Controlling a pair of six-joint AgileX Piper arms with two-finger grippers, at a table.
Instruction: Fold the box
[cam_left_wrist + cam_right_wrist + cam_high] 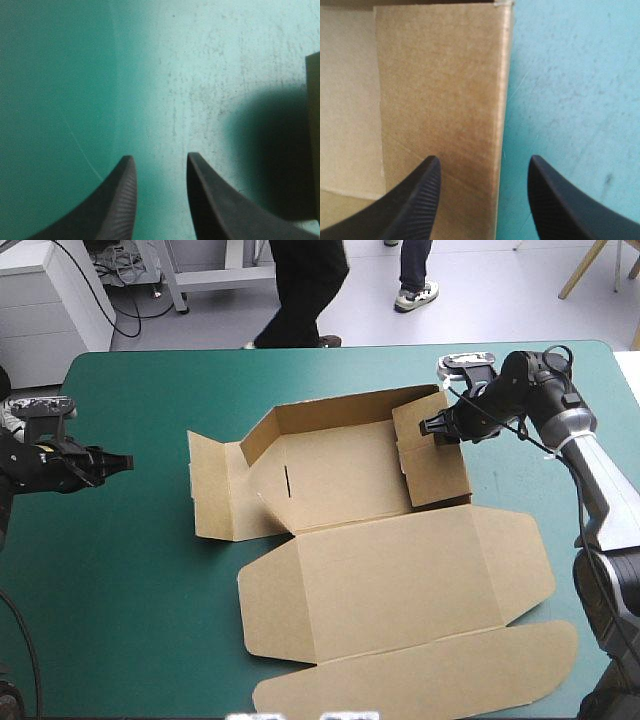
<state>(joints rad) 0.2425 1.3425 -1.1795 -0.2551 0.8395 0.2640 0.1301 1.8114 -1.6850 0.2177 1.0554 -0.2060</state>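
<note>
box point(340, 475) is parked mid teal-green cover point(120, 570), lid point(400, 580) laid flat toward the near edge; its right wall point(440, 95) is straddled by the right gripper point(432, 427), fingers point(415, 200) spread, nothing pinched yet; left gripper point(125, 461) is held well off left, also spread.

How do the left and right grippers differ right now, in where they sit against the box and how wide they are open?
The left gripper hovers over bare teal-green cover, clear of the box. The right gripper is at the box's right end panel, whose edge shows between its fingers. The left gripper's fingers stand closer together than the right gripper's. Both are open and hold nothing.
</note>
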